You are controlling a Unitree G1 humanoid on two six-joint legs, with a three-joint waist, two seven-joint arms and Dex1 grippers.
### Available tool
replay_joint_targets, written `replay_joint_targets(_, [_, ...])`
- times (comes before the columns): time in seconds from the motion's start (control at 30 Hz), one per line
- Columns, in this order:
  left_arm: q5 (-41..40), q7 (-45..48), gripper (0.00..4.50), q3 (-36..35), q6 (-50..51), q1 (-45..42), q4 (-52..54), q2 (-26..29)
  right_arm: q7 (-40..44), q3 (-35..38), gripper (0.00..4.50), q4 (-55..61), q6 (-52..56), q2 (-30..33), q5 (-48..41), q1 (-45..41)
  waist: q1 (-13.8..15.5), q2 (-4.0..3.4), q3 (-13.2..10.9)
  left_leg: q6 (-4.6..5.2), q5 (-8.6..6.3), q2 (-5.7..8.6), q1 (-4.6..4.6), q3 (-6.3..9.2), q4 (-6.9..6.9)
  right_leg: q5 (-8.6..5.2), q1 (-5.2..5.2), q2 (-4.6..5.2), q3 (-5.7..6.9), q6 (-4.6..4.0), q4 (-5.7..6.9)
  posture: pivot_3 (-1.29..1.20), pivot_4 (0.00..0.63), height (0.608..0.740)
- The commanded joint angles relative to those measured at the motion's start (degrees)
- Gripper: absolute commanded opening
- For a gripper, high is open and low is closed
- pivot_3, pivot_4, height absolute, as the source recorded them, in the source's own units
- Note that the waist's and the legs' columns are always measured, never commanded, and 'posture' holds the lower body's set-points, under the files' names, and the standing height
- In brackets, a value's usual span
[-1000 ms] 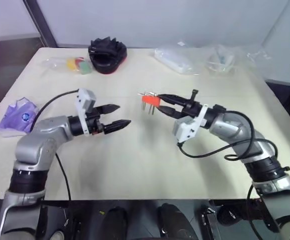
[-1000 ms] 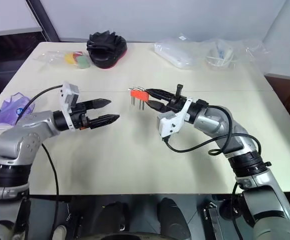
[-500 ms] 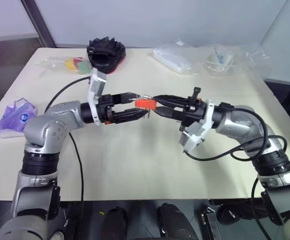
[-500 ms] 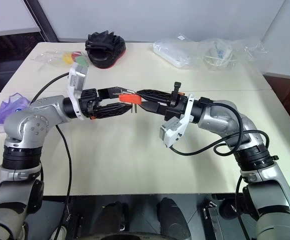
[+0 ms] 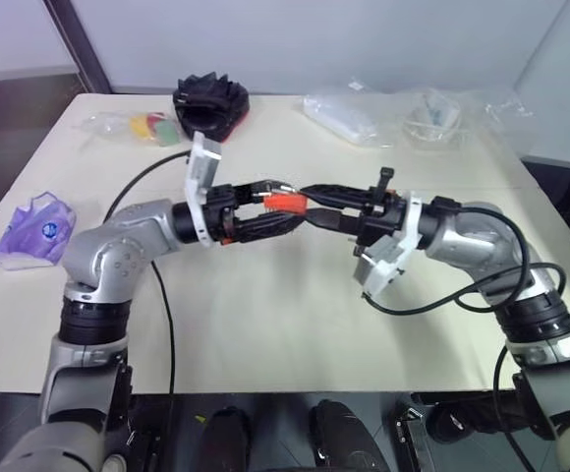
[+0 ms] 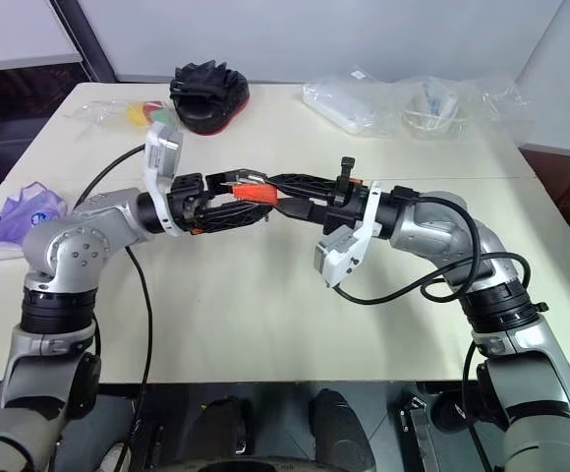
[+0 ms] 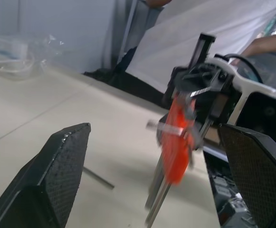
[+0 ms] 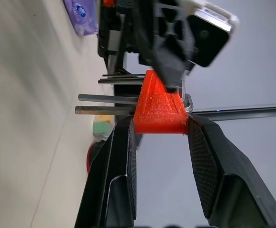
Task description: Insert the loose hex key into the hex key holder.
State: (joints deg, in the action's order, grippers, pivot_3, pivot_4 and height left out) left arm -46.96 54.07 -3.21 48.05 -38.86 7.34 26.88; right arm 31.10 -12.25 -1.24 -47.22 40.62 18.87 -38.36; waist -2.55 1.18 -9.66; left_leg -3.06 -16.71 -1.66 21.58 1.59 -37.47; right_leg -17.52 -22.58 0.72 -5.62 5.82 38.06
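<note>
Two grippers meet at the orange holder (image 8: 159, 107), which hangs in the air above the middle of the table (image 5: 265, 324). My right gripper (image 8: 159, 128) is pinched narrow on the holder's flat sides, with its short keys sticking out sideways. My left gripper (image 7: 152, 130) stands wide, one finger on either side of the holder, touching nothing and carrying nothing.

That is the trouble as I judge it. The loose key (image 7: 98, 177) is not in either hand. If my left fingers close here, they would catch the holder or its short keys and could twist it in my right grip or pull it loose. The open fingers are also close enough to bump the short keys on any sideways move. I should back the left hand off and find the loose key first.

Left of the holder, near the table edge, lies a purple packet (image 5: 34, 226). Beyond the holder sit a black glove (image 5: 211, 103), a bag of coloured bits (image 5: 152, 126) and clear plastic bags (image 5: 349, 113), all well apart from it.
</note>
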Motion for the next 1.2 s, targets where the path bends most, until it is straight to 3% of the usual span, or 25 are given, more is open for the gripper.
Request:
replay_joint_targets(0.03, [-1.15, -0.6, 3.15, -0.9, -0.46, -1.22, 1.73, -0.42, 0.24, 0.99, 0.97, 2.16, 0.17, 0.24, -1.54, 0.09, 0.0, 0.0, 0.0, 0.0, 0.0, 0.0, 0.0, 0.0, 0.0, 0.0, 0.0, 0.0, 0.0, 0.0, 0.0, 0.0, 0.15, 0.74])
replay_joint_targets(0.23, [-0.04, 0.0, 0.13, 0.45, -1.17, -0.5, 1.7, -0.59, 1.06, 1.16, 0.97, 2.88, 0.89, 0.36, -1.93, 0.5, 0.0, 0.0, 0.0, -0.01, 0.0, 0.0, 0.0, 0.0, 0.0, 0.0, 0.0, 0.0, 0.0, 0.0, 0.0, 0.0, 0.15, 0.74])
replay_joint_targets(1.17, [2.7, -0.44, 0.12, 2.11, -3.14, -0.14, 1.04, -0.24, 1.97, 1.57, 0.97, 3.14, 3.03, 0.04, -3.79, 0.19, 0.01, 0.0, 0.0, -0.01, 0.01, 0.01, 0.0, 0.0, -0.01, 0.0, 0.0, 0.0, 0.0, 0.0, 0.0, 0.0, 0.15, 0.74])
replay_joint_targets(1.2, [2.71, -0.47, 0.12, 2.12, -3.14, -0.13, 1.08, -0.24, 1.96, 1.62, 1.47, 3.17, 3.06, 0.0, -3.87, 0.2, 0.01, 0.0, 0.0, -0.01, 0.01, 0.0, 0.0, 0.0, -0.01, 0.0, 0.0, 0.0, 0.0, 0.0, 0.0, 0.0, 0.15, 0.74])
